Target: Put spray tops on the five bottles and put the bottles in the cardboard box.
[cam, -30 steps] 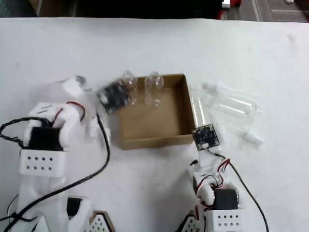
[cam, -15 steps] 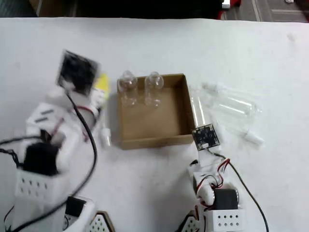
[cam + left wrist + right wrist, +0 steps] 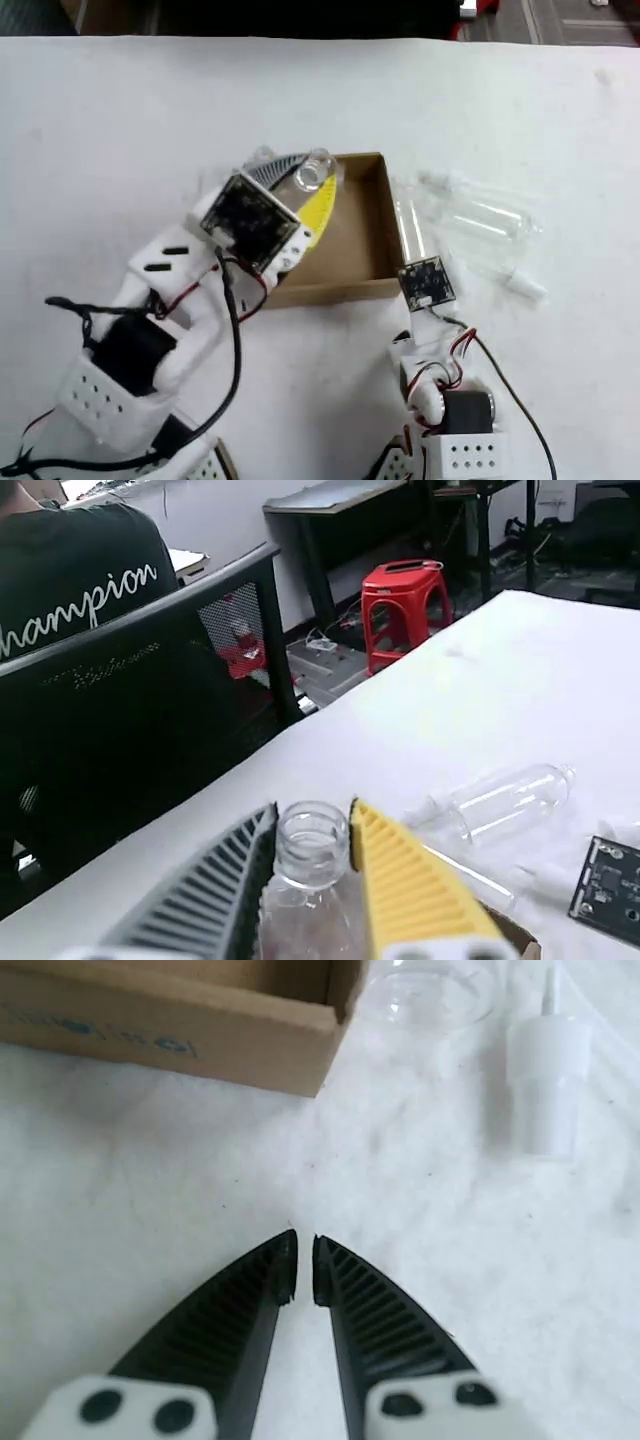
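Observation:
The cardboard box (image 3: 360, 240) sits mid-table. An uncapped clear bottle (image 3: 318, 170) stands upright in its far corner, and my left gripper (image 3: 312, 175) is shut on its neck. In the left wrist view the grey and yellow fingers (image 3: 400, 880) press either side of that bottle's neck (image 3: 312, 840). A second upright bottle (image 3: 262, 158) peeks out beside it. Clear bottles (image 3: 480, 215) lie to the right of the box, with a white spray top (image 3: 525, 283) near them. My right gripper (image 3: 303, 1265) hovers shut and empty over the table, short of the box corner (image 3: 300, 1040) and the spray top (image 3: 545, 1080).
The right arm's base (image 3: 450, 410) stands at the near edge, right of centre. The left arm (image 3: 150, 330) lies diagonally over the table's near left and the box's left side.
The left arm swung from the left of the box to over it, and its gripper closed around the neck of the right-hand upright bottle. The right arm stayed still.

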Action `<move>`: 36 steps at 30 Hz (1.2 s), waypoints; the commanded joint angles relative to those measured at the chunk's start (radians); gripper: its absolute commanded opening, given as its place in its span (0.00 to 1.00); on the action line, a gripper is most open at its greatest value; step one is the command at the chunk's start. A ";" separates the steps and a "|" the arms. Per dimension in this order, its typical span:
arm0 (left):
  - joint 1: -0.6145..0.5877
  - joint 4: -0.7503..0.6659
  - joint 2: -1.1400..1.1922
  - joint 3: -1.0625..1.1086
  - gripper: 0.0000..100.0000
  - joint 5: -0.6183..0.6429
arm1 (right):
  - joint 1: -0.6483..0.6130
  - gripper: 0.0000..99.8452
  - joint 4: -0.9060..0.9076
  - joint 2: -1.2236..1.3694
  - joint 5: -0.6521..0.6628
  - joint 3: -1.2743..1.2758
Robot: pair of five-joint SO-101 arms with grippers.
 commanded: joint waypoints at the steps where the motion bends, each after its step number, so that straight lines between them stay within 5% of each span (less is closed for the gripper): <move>1: 0.022 -0.038 0.015 -0.002 0.07 -0.018 | 0.008 0.02 0.007 -0.001 0.005 0.009; 9: 0.077 -0.238 0.174 -0.002 0.02 0.000 | 0.008 0.02 0.007 -0.001 0.005 0.009; 16: 0.054 -0.701 0.446 -0.002 0.02 0.353 | 0.008 0.02 0.007 -0.001 0.005 0.009; 20: -0.002 -0.740 0.536 -0.002 0.02 0.523 | 0.008 0.02 0.007 -0.001 0.005 0.009; 26: -0.030 -0.792 0.642 0.011 0.02 0.519 | 0.002 0.02 0.007 -0.001 0.005 0.009; 33: -0.004 -1.301 0.796 0.213 0.02 0.351 | 0.002 0.02 0.007 -0.001 0.005 0.009; 36: -0.004 -1.379 0.849 0.229 0.02 0.336 | 0.002 0.02 0.007 -0.001 0.005 0.009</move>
